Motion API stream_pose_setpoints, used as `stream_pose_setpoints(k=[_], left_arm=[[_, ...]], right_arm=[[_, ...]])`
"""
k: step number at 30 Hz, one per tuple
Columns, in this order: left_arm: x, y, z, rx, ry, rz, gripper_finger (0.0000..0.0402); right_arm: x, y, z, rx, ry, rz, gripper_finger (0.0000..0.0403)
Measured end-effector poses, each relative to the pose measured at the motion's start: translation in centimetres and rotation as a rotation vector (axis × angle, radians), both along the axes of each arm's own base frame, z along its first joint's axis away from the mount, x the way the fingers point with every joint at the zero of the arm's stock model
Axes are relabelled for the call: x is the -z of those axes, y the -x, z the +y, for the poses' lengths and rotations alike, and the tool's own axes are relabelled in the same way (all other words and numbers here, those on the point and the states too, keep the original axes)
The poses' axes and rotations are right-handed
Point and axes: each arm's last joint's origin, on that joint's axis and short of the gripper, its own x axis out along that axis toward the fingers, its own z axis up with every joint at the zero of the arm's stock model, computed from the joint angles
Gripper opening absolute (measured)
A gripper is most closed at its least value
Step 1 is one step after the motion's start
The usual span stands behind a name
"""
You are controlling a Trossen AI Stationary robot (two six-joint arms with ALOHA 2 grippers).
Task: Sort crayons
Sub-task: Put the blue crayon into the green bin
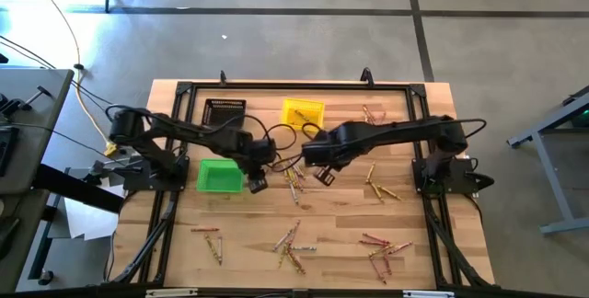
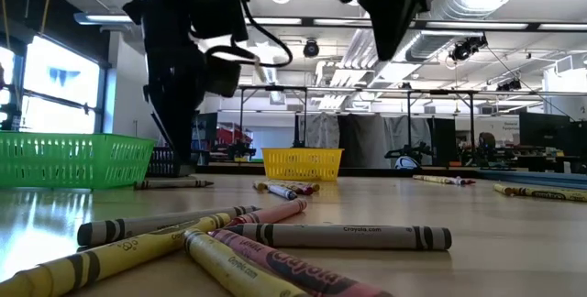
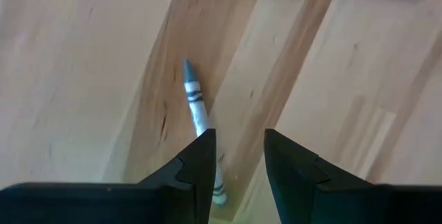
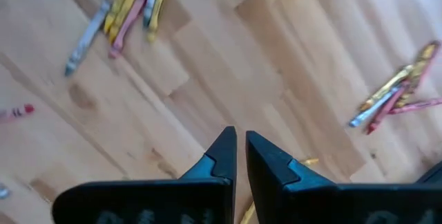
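Many crayons (image 1: 291, 246) lie scattered over the wooden table (image 1: 239, 234), in loose clusters from seven o'clock round to five o'clock, plus a bunch at centre and a few near one o'clock. At nine o'clock of centre sits the green bin (image 1: 219, 175); the black bin (image 1: 224, 111) is at eleven and the yellow bin (image 1: 303, 111) at twelve. The left gripper (image 1: 257, 183) hovers beside the green bin, fingers narrowly parted over a greenish-grey crayon (image 3: 195, 104) on the wood. The right gripper (image 1: 324, 174) hangs just right of centre, fingers nearly together, holding nothing.
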Motion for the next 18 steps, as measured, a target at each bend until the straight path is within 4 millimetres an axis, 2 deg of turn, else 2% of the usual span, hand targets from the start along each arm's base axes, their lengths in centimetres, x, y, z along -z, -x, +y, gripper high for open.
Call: stream_pose_setpoints(k=[8,18], left_arm=[[1.4,-0.6,0.3,-0.039,-0.095,0.055,0.0112],[3.0,-0.9,0.1,-0.053,-0.099,0.112,0.0112]], right_arm=[[-3.1,2.1,-0.4,0.015,0.043,-0.112,0.0017],[-4.7,3.3,-0.6,0.023,0.081,-0.170,0.0017]])
